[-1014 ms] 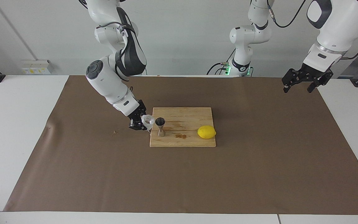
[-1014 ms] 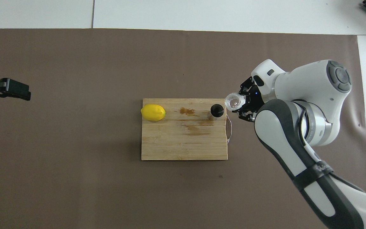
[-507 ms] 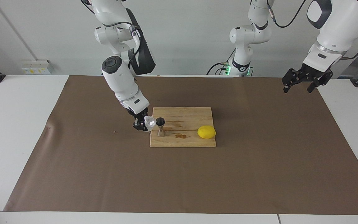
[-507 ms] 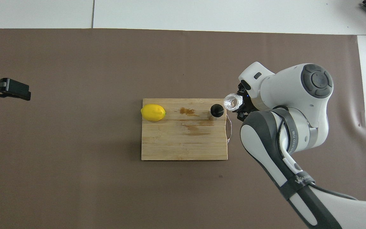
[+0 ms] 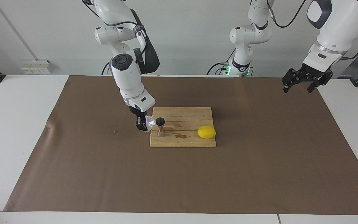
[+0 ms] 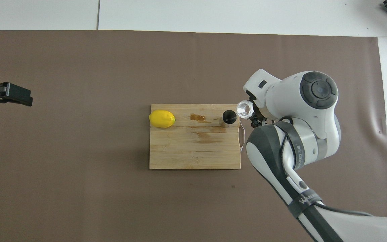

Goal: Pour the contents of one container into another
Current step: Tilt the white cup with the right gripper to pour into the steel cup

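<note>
My right tool (image 5: 142, 123) grips the cup (image 5: 150, 121), tipped beside the jigger (image 5: 160, 126); pouring looks barely begun (left tool (image 5: 299, 84) waits, wide).

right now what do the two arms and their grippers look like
Both arms are glossy white with rounded shells, dark grey joint caps and dark grey panels. The right arm has a black cable running along it and pale lettering on its dark forearm panel in the overhead view. The left arm has a metal ring at the wrist. The right gripper and left gripper are black, angular, with two fingers.
</note>
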`<state>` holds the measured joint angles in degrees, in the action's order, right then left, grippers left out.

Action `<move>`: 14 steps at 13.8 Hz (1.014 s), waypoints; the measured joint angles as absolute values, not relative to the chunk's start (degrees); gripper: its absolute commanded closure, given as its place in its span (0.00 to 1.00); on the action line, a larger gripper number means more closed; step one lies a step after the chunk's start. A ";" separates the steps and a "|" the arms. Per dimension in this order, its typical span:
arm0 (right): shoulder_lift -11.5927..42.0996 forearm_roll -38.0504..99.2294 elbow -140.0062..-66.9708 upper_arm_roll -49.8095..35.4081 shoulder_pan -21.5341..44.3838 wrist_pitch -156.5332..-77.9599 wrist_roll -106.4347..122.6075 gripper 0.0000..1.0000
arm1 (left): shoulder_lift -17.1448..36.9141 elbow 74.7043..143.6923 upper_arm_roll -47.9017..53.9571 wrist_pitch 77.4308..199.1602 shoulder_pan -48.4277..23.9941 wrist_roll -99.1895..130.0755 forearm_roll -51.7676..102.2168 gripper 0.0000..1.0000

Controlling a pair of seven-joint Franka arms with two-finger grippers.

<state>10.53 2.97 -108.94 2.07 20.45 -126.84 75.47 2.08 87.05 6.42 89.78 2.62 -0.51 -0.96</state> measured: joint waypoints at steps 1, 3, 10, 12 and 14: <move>10.44 1.57 -108.84 2.07 20.84 -126.86 74.47 1.00 | 2.08 87.05 6.42 89.78 2.62 -0.51 -0.96 0.00; 10.15 -1.34 -108.77 2.05 21.97 -126.87 72.93 1.00 | 2.08 87.05 6.42 89.78 2.61 -0.51 -0.96 0.00; 9.63 -10.46 -108.72 2.04 24.79 -126.89 69.85 1.00 | 2.08 87.05 6.42 89.78 2.62 -0.51 -0.96 0.00; 9.48 -12.63 -108.73 2.03 25.35 -126.89 69.83 1.00 | 2.08 87.05 6.42 89.78 2.61 -0.51 -0.96 0.00; 9.40 -15.06 -108.73 2.01 26.21 -126.89 69.46 1.00 | 2.08 87.05 6.42 89.78 2.62 -0.51 -0.96 0.00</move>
<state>9.40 -15.06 -108.73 2.01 26.21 -126.89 69.46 2.08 87.05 6.42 89.78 2.62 -0.51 -0.96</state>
